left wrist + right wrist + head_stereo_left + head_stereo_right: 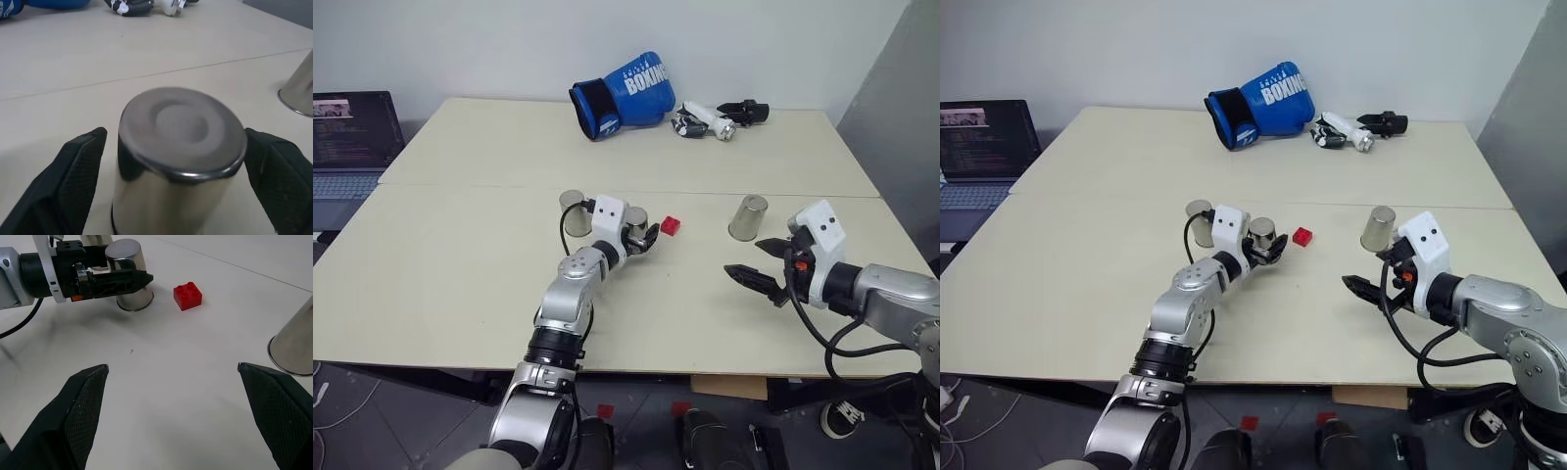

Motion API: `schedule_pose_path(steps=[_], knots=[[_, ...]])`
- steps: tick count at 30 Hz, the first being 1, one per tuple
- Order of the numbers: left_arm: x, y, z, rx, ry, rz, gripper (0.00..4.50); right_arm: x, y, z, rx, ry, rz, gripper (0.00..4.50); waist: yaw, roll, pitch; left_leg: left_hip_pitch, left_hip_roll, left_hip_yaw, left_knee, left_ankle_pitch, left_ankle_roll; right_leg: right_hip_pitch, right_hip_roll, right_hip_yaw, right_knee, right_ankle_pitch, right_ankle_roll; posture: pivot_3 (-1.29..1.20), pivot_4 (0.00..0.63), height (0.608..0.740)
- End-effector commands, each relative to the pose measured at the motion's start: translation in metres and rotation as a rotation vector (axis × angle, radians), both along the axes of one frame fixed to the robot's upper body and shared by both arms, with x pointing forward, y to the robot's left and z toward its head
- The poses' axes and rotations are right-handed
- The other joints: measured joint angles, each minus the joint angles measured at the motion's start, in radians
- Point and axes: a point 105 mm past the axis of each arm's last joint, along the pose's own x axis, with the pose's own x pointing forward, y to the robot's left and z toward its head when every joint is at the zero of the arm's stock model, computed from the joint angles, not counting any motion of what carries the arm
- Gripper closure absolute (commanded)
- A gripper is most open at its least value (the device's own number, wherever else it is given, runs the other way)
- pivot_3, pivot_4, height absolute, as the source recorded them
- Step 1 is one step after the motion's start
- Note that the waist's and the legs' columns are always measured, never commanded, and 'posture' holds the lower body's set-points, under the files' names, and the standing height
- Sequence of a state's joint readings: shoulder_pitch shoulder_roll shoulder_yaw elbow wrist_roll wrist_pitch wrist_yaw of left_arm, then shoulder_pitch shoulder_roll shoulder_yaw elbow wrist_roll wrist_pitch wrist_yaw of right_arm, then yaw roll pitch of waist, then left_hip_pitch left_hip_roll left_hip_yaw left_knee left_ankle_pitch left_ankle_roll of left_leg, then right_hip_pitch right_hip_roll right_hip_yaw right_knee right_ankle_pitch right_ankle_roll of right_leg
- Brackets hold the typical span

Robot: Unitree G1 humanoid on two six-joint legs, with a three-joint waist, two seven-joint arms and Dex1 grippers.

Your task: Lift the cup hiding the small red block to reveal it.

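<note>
Three shiny metal cups stand upside down in a row on the table. The middle cup (pixel 635 217) stands between the fingers of my left gripper (pixel 644 236), which is open, with a sliver of space on either side of the cup in the left wrist view. The small red block (pixel 671 225) lies uncovered on the table just right of that cup. A second cup (pixel 573 211) is behind my left wrist, and the third cup (pixel 748 216) is to the right. My right gripper (pixel 745 258) hovers open and holds nothing, in front of the right cup.
A blue boxing glove (pixel 622 93) and a white and black tool (pixel 715 119) lie at the table's far edge. A laptop (pixel 352 137) sits on a separate surface at the left. A seam (pixel 460 186) runs across the tabletop behind the cups.
</note>
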State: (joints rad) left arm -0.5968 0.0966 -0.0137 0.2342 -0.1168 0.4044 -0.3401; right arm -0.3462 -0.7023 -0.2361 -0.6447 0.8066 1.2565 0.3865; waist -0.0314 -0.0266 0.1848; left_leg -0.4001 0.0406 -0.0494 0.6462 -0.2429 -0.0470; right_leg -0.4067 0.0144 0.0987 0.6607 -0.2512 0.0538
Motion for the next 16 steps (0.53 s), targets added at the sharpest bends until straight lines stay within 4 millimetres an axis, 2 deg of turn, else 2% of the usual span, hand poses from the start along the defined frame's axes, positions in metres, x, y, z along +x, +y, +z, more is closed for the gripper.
schedule_pose_path(steps=[1, 5, 9, 14, 16], knots=[[-0.011, 0.008, 0.045, 0.031, -0.105, -0.038, 0.05, -0.001, 0.004, 0.009, -0.001, -0.041, 0.021, 0.00, -0.001, 0.000, 0.000, 0.000, 0.000, 0.000, 0.000, 0.000, 0.000, 0.000, 0.000, 0.000, 0.000, 0.000, 0.000, 0.00, 0.150, 0.740], [-0.030, 0.031, 0.082, 0.162, -0.111, -0.114, 0.05, 0.001, 0.005, 0.008, 0.004, -0.038, 0.025, 0.00, -0.006, 0.000, 0.000, 0.000, 0.001, 0.000, 0.000, 0.000, 0.000, -0.001, 0.001, 0.000, 0.001, 0.000, 0.000, 0.00, 0.150, 0.740], [-0.069, 0.063, 0.096, 0.304, 0.056, -0.280, 0.05, 0.004, 0.008, 0.005, 0.011, -0.029, 0.047, 0.00, -0.020, 0.000, 0.000, 0.001, 0.002, 0.000, -0.001, 0.000, 0.000, -0.002, 0.002, 0.000, 0.001, -0.001, -0.001, 0.00, 0.150, 0.740], [-0.087, 0.092, 0.111, 0.356, 0.104, -0.310, 0.05, 0.007, 0.003, 0.005, -0.001, -0.024, 0.050, 0.00, -0.023, -0.001, 0.001, 0.000, 0.002, 0.000, -0.001, 0.000, 0.000, -0.002, 0.001, -0.002, 0.000, -0.001, -0.002, 0.00, 0.150, 0.740], [-0.093, 0.097, 0.115, 0.364, 0.103, -0.339, 0.05, 0.008, 0.001, 0.005, -0.005, -0.022, 0.053, 0.00, -0.024, -0.001, 0.001, 0.000, 0.002, 0.000, -0.001, 0.000, 0.000, -0.003, 0.001, -0.001, 0.000, -0.001, -0.002, 0.00, 0.150, 0.740]])
